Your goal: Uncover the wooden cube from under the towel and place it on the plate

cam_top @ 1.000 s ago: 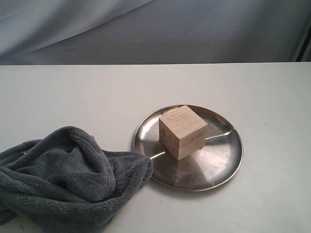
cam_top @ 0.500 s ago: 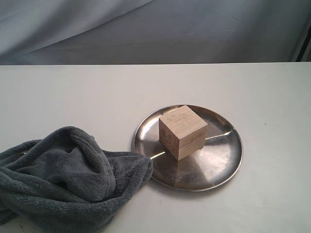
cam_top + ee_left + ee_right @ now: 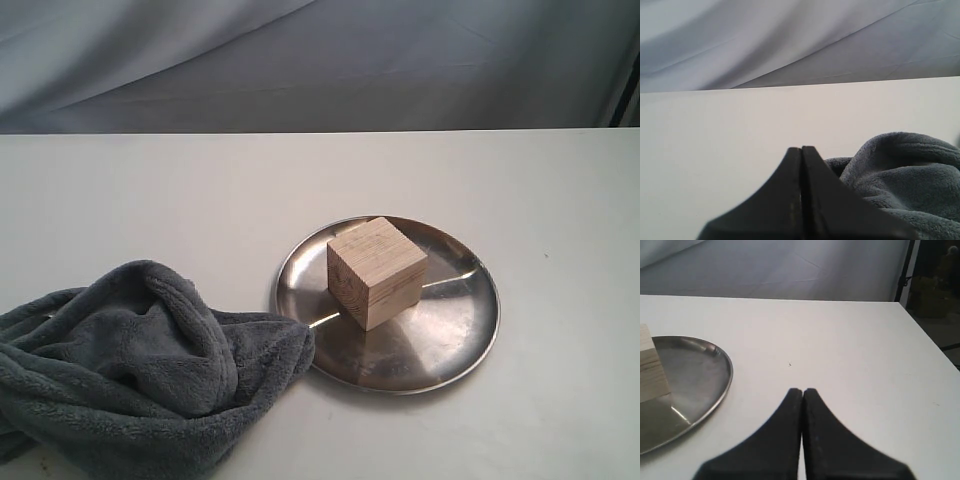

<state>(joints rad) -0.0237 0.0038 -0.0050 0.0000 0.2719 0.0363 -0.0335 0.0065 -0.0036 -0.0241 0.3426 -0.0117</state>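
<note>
The light tan wooden cube (image 3: pixel 376 272) stands uncovered on the round steel plate (image 3: pixel 455 330), left of the plate's middle. The dark grey towel (image 3: pixel 140 370) lies bunched on the table at the front left, one fold touching the plate's left rim. Neither arm shows in the exterior view. In the left wrist view my left gripper (image 3: pixel 801 148) is shut and empty, with the towel (image 3: pixel 905 175) just beside it. In the right wrist view my right gripper (image 3: pixel 803 390) is shut and empty, apart from the plate (image 3: pixel 700 375) and the cube's edge (image 3: pixel 650 365).
The white table (image 3: pixel 200 190) runs back to a grey cloth backdrop (image 3: pixel 320 60). Its right edge (image 3: pixel 935 360) shows in the right wrist view, with dark floor and a stand leg beyond.
</note>
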